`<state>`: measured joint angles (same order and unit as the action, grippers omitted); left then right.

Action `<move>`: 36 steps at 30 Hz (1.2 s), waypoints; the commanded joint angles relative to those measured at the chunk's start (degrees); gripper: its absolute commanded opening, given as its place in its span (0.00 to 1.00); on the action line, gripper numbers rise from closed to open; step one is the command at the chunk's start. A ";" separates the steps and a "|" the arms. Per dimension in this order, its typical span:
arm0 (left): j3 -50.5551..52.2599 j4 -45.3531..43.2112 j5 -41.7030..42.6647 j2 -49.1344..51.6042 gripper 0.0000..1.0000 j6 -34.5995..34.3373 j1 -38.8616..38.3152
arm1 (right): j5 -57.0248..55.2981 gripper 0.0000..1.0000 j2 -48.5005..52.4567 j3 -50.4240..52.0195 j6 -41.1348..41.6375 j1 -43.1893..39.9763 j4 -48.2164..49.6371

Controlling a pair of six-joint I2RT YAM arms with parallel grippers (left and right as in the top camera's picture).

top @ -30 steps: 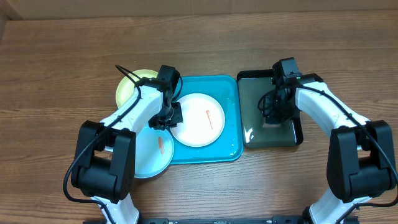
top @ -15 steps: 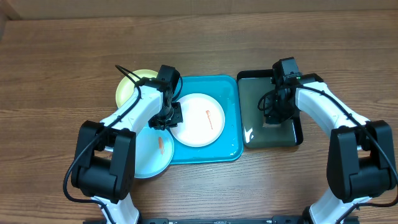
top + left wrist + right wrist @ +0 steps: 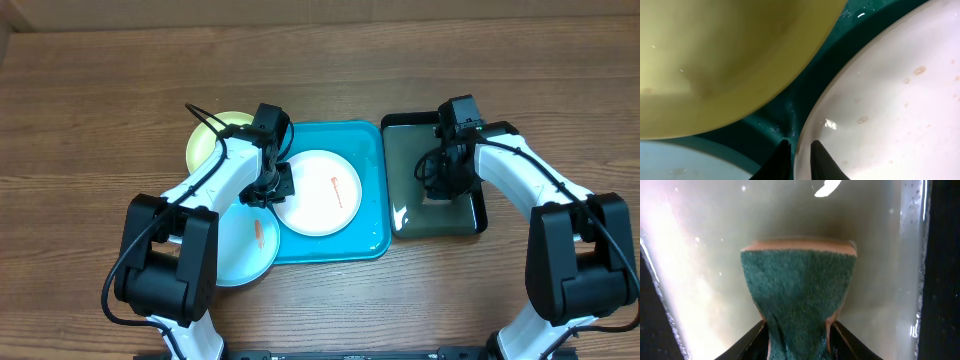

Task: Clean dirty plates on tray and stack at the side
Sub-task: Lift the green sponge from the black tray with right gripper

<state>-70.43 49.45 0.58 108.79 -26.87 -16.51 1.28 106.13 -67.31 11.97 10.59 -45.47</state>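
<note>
At the far left of the bench (image 3: 90, 120) we see a wide stretch of bare wood, the largest open room on that side. Next comes the yellow-green plate (image 3: 205, 145), lying on the wood at the upper left corner of the tray (image 3: 368, 145). In the left wrist view its rim reaches over dark turquoise. Below it the light blue plate (image 3: 250, 250), marked with an orange smear, sits against the tray's lower left corner. We cannot tell whether it rests on the raised rim.

Between these two plates the left end effector (image 3: 799, 143) stands narrow, one finger on each side of the left rim of the white plate (image 3: 320, 195), gripping that edge. The gap between the white and yellow-green rims is slim there.

The white plate lies flat inside the tray, left of centre, with an orange smear near its middle. Bare tray floor runs along its right and near sides.

Just beside the tray's right edge stands the black tray (image 3: 410, 170), holding water, with only a thin gap between the two rims. Inside it the right end effector (image 3: 799, 325) squeezes a green sponge (image 3: 800, 280), which narrows between the fingers. Water shows on either side up to the black walls. Beyond the right arm, bare wood opens again.
</note>
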 commanded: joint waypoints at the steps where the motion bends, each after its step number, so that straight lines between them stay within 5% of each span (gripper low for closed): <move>1: -1.46 0.17 -0.52 0.26 0.18 -0.17 0.33 | 0.31 0.45 -0.24 0.26 -0.22 0.33 0.66; 24: -2.03 1.62 0.96 0.28 0.04 1.16 0.83 | 0.33 0.52 -0.22 1.31 -0.20 0.33 1.55; 36: -2.03 1.09 2.10 0.28 0.04 1.14 0.83 | 0.33 0.44 -0.24 0.63 -0.17 0.33 2.10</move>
<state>-71.40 50.57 1.96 108.79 -26.46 -16.03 1.32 106.15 -65.01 11.92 10.59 -42.65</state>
